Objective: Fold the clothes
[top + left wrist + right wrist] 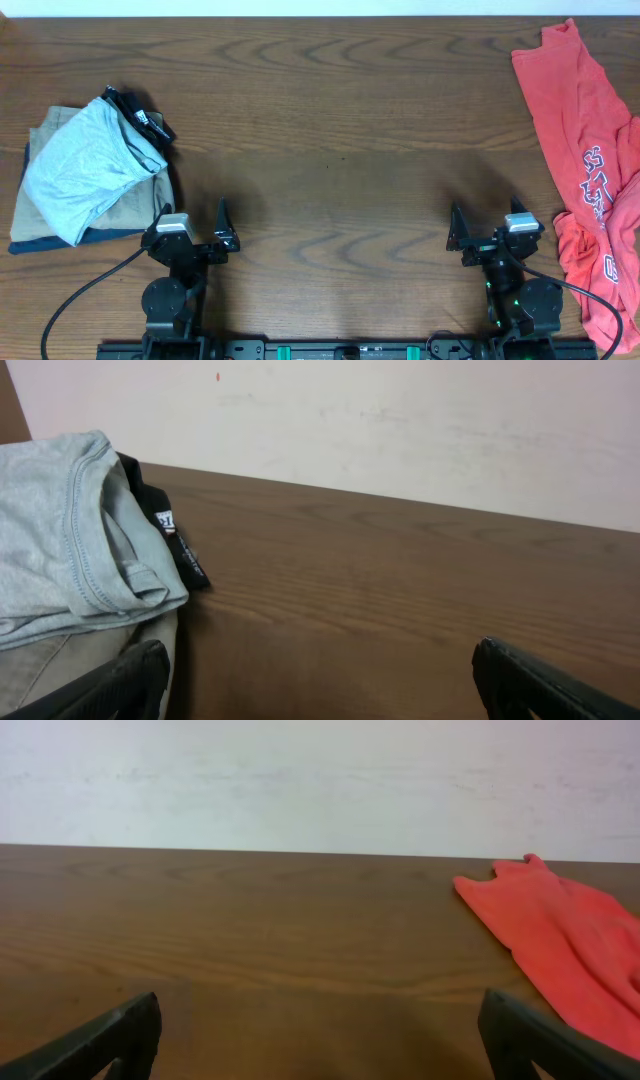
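The coral-red T-shirt point(590, 160) lies crumpled along the table's right edge, with white-and-dark lettering showing. Part of it runs off the right side of the overhead view. It also shows in the right wrist view point(565, 945) at the far right. My right gripper point(487, 222) is open and empty near the front edge, to the left of the shirt and apart from it. My left gripper point(195, 215) is open and empty near the front left, just right of the garment stack.
A stack of folded garments sits at the left: a light grey one point(85, 165) on top of tan point(125, 205) and navy point(60, 240) ones, with a black item point(145, 120) at its back. The stack shows in the left wrist view point(70, 550).
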